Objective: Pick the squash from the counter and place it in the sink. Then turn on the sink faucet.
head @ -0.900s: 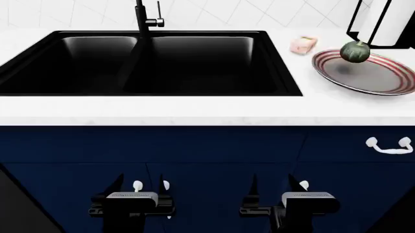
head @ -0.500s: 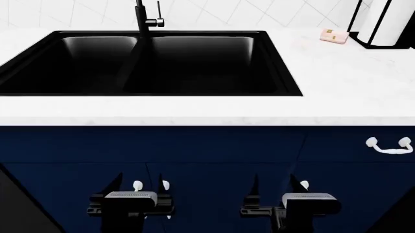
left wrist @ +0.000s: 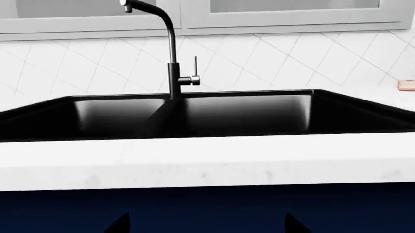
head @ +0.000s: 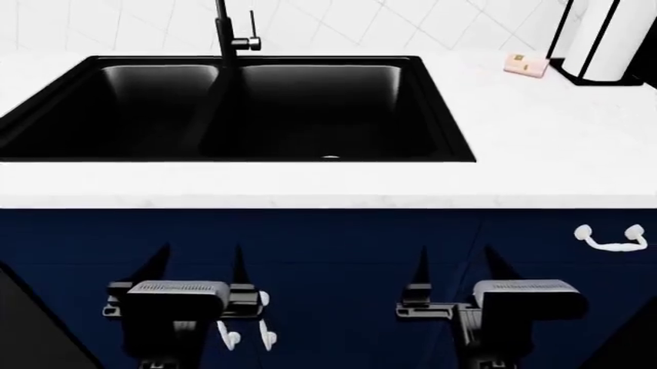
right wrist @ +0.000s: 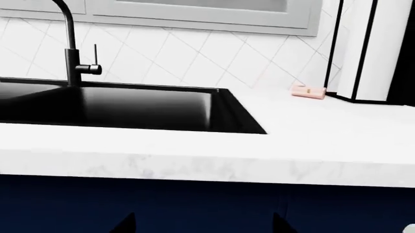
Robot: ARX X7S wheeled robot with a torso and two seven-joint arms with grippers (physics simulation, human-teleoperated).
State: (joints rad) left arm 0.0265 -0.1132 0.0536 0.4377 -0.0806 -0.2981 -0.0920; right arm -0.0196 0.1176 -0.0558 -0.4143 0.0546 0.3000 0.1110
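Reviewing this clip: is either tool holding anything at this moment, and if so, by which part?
Nothing is held. The left tool and the right tool both stand open and empty, low in front of the navy cabinets, below the counter.

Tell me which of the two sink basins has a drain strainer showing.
The right basin: a small silver drain strainer glints at its near edge in the head view. The left basin, across the divider, shows only bare black floor.
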